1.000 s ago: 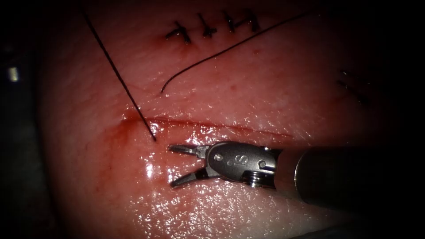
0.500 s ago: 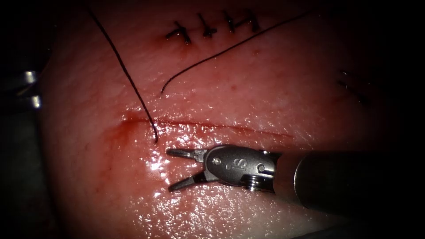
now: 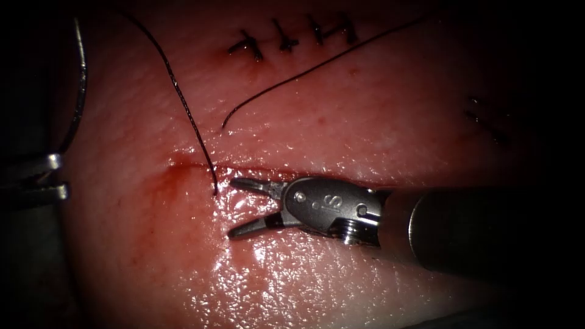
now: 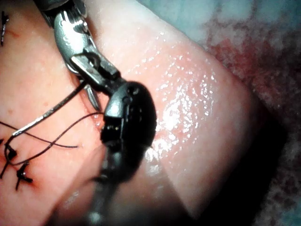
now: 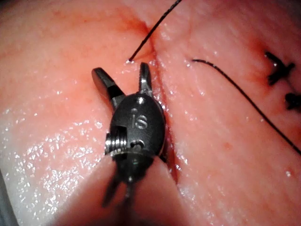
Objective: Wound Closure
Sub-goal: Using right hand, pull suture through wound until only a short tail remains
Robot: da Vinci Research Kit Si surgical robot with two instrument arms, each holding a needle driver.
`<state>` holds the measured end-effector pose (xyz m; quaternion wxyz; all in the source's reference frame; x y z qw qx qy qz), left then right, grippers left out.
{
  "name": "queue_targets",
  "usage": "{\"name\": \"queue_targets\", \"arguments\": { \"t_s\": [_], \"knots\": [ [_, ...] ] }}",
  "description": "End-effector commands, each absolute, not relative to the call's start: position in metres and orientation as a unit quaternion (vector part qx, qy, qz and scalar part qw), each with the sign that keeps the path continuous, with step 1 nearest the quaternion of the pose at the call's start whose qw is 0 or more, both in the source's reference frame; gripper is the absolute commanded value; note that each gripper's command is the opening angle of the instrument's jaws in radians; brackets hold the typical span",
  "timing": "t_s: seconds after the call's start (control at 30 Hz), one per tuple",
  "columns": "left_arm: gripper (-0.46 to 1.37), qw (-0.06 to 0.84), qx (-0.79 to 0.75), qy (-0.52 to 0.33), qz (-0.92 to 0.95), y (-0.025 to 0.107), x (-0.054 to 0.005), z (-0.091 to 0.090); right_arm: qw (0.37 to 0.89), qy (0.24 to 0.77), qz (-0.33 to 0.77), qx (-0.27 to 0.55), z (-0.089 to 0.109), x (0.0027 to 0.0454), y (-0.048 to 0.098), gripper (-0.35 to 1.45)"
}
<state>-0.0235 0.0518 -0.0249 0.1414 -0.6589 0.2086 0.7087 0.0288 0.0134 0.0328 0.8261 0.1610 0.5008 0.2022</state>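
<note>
My left tool (image 3: 60, 176) sits at the far left edge, left of the cut (image 3: 317, 176), jaws shut on the curved needle (image 3: 79, 91) near one end of its curve. The needle (image 4: 47, 113) arcs upward in the air, outside the tissue (image 3: 341, 122). Dark thread (image 3: 183, 103) hangs slack down to its entry point (image 3: 214, 191) by the cut's left end. My right tool (image 3: 234, 207) lies over the tissue with its jaws open and holding nothing. Its upper jaw rests on the cut just right of the thread's entry point, and the right tool (image 5: 120, 69) straddles the wet edge.
Several finished dark stitches (image 3: 286, 39) cross an older closed line at the top. A loose thread tail (image 3: 292, 76) lies across the tissue above the cut. Red fluid (image 3: 170, 180) stains the cut's left end. More stitches (image 3: 487, 122) sit at the dim right.
The left tool has come down and rightward into view with the needle. The thread has gone from taut to slack. The right tool, still open, has shifted up onto the cut.
</note>
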Motion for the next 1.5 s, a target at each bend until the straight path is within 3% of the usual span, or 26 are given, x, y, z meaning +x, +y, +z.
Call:
{"name": "queue_targets", "arguments": {
  "t_s": [0.03, 0.37, 0.77, 0.83, 0.87, 0.9, 1.5],
  "knots": [
    [-0.35, 0.139, -0.659, 0.202, 0.711, 0.0516, -0.0235, -0.0247, 0.826, 0.501, 0.201, 0.164, 0.0330, 0.0290, 0.0135, 0.99],
    [-0.35, 0.145, -0.655, 0.189, 0.717, 0.0496, -0.0239, -0.0224, 0.812, 0.507, 0.225, 0.182, 0.0335, 0.0302, 0.0139, 0.95],
    [-0.35, 0.148, -0.653, 0.183, 0.720, 0.0489, -0.0241, -0.0214, 0.804, 0.513, 0.218, 0.208, 0.0340, 0.0315, 0.0137, 0.51],
    [-0.35, 0.149, -0.653, 0.183, 0.720, 0.0490, -0.0242, -0.0214, 0.803, 0.514, 0.215, 0.210, 0.0341, 0.0317, 0.0138, 0.35],
    [-0.35, 0.149, -0.653, 0.183, 0.720, 0.0489, -0.0242, -0.0214, 0.803, 0.515, 0.214, 0.211, 0.0341, 0.0319, 0.0139, -0.07],
    [-0.35, 0.149, -0.653, 0.184, 0.720, 0.0489, -0.0243, -0.0214, 0.802, 0.516, 0.213, 0.212, 0.0341, 0.0320, 0.0139, -0.35],
    [-0.35, 0.154, -0.653, 0.179, 0.720, 0.0487, -0.0245, -0.0201, 0.804, 0.514, 0.208, 0.215, 0.0335, 0.0320, 0.0129, -0.35]
  ]
}}
